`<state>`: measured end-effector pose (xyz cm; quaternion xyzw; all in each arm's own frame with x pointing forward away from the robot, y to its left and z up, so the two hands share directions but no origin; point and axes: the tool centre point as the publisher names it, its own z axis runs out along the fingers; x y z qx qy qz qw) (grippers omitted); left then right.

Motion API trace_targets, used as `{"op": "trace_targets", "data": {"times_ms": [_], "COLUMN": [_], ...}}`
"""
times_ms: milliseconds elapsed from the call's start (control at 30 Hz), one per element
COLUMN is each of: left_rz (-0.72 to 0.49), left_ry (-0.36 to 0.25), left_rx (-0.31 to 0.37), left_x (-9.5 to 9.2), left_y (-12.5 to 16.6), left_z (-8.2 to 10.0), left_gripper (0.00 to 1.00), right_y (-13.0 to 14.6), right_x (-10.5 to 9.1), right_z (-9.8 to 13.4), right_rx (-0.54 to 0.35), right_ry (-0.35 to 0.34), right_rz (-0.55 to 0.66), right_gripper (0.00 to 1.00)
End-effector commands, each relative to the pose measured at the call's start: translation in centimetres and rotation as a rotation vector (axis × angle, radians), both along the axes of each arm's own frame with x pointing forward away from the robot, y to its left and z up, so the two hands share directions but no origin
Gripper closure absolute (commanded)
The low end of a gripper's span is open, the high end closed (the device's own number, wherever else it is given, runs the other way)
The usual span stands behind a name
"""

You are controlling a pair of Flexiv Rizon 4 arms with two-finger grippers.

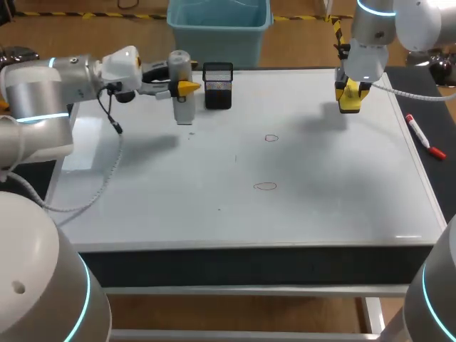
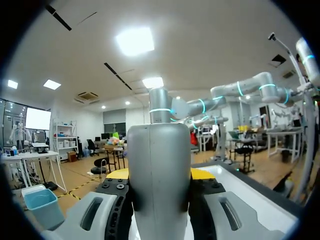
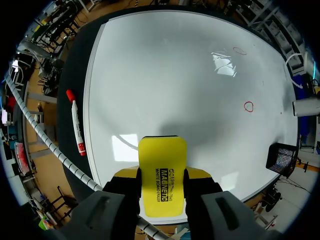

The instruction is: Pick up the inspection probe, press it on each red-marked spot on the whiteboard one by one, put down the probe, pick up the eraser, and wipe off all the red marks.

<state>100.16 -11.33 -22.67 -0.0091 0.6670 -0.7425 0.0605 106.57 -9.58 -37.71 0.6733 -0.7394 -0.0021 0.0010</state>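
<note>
— Head view, left pincer point(image 1: 184, 87)?
— Pinching the grey probe point(image 1: 183, 107) between both fingers. Black mesh holder point(image 1: 218, 85) just beside.
— And right pincer point(image 1: 350, 98)?
— Clamped on the yellow eraser point(image 3: 161, 175), held above the whiteboard point(image 1: 235, 214). Two red marks point(image 1: 271, 137) ahead of it, both unwiped.

You're working in a robotics lab: your left arm point(image 1: 39, 92) and right arm point(image 1: 374, 32), grey with cyan light rings, hang over a worktop covered by a whiteboard point(image 1: 320, 192) carrying red marks point(image 1: 265, 187), a red-capped marker point(image 1: 425, 135) lying beside it and a black mesh holder point(image 1: 218, 87) standing on it.
</note>
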Motion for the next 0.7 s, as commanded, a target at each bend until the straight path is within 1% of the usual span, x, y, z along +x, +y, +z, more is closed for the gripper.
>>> {"op": "trace_targets", "data": {"times_ms": [33,167,433,700], "left_rz": [-0.013,-0.013,0.008,0.008], "left_ry": [-0.004,-0.007,0.01,0.01], "left_rx": [-0.007,-0.015,-0.02,-0.02], "left_x": [0.2,0.4,0.8,0.8], "left_y": [2.0,2.9,4.1,4.2], "left_z": [-0.2,-0.6,-0.6,-0.6], "left_gripper": [1.0,1.0,1.0,1.0], "right_y": [0.0,0.0,0.0,0.0], "right_x": [0.1,0.1,0.1,0.1], "right_z": [0.1,0.1,0.1,0.1], "right_rx": [-0.004,-0.004,-0.004,-0.004], "right_ry": [0.001,0.001,0.001,0.001], "right_rz": [0.003,0.003,0.003,0.003], "right_gripper": [1.0,1.0,1.0,1.0]}}
